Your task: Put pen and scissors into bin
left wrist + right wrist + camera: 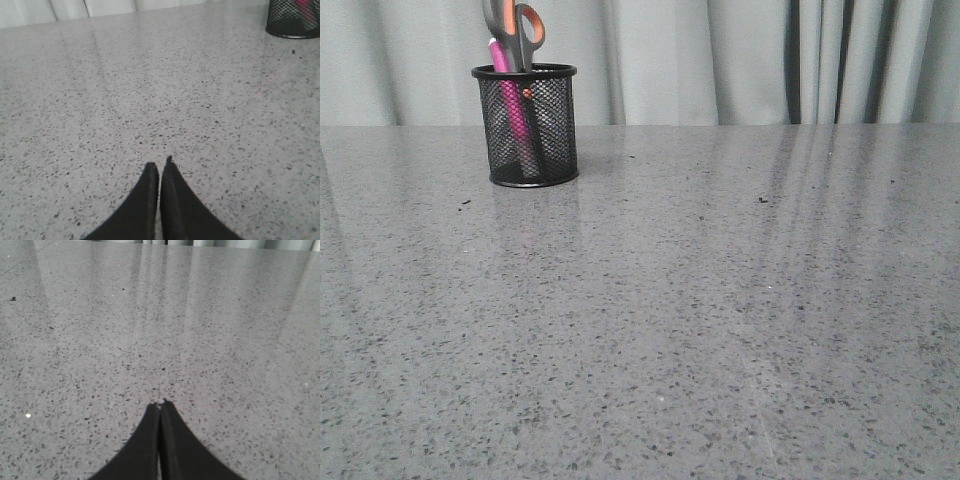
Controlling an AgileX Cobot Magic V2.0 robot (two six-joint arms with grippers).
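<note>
The black wire-mesh bin stands upright at the far left of the table. The pink pen stands inside it. The scissors stand in it too, blades down, with the orange-lined handle loops sticking out above the rim. The bin's lower part also shows in the left wrist view, with pink visible through the mesh. My left gripper is shut and empty over bare table, well away from the bin. My right gripper is shut and empty over bare table. Neither arm shows in the front view.
The table is a grey speckled stone surface. Pale curtains hang behind its far edge. A few dark specks lie on the table.
</note>
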